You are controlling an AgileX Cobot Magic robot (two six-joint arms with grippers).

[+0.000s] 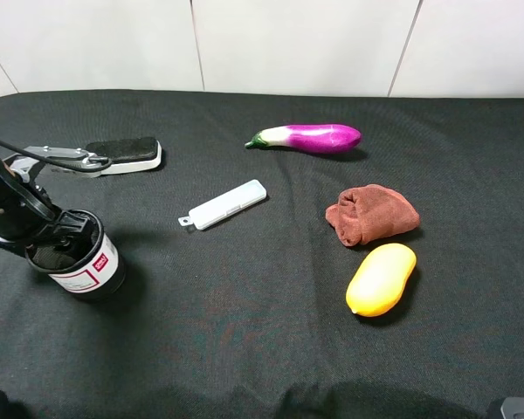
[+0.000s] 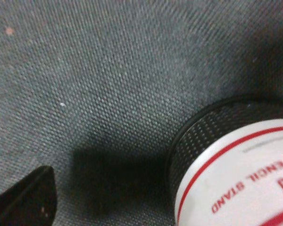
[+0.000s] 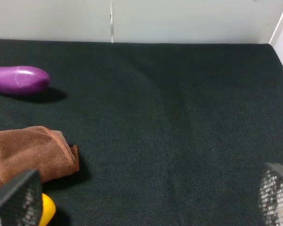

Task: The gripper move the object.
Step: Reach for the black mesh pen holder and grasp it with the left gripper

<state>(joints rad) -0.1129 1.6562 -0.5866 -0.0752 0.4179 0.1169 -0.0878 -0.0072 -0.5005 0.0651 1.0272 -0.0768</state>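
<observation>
Pen cup stands upright at the near left of the surface, left gripper right at its rim, fingers spread wide, one clear of the mesh. Best now: straddle the wall squarely, close gently, lift straight so it doesn't tip.

Table cover: black woven cloth, matt, fine weave visible close up. Pen cup, approx. 8 o'clock: black wire mesh, prob. metal, dull finish. Its label: white w/ red border, smooth, slight sheen. Eggplant, 1 o'clock: glossy, smooth skin w/ bright highlights. Towel, 3 o'clock: brown cloth, soft matt nap, stitched hem. Yellow fruit, 4 o'clock: smooth, low sheen. White case, nr centre: smooth plastic, satin. Eraser block, 10 o'clock: black felt-like pad, white plastic base.
</observation>
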